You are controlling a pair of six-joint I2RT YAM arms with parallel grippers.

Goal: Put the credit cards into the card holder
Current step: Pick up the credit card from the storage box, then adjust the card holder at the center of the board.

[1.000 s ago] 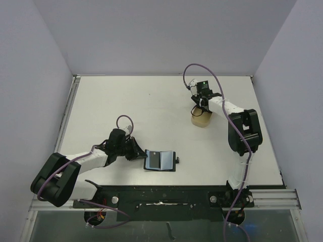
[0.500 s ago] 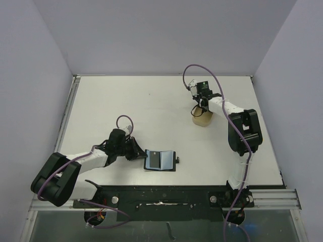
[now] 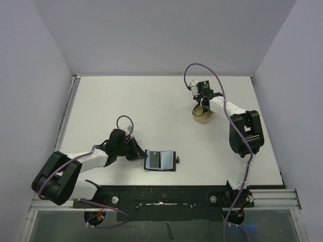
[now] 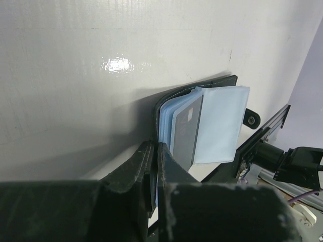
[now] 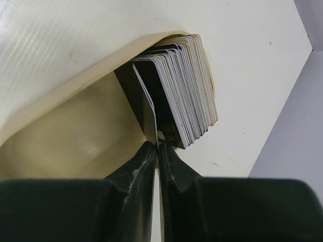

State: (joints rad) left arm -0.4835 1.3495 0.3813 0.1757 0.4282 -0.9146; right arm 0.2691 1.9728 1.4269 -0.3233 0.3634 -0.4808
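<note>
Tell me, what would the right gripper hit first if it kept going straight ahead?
Likely the credit cards stacked in the beige tray; the right gripper pinches one card there.

The card holder [image 3: 160,160] lies open, bluish-grey panels up (one dark card inside); the credit cards [image 5: 181,85] stand stacked on edge.

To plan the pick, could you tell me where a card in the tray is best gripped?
By its top edge, coming straight down from above. The cards stand on edge, packed against the tray wall, so only their upper edges are free; the front card leans clear, where the right hand pinches it.
</note>
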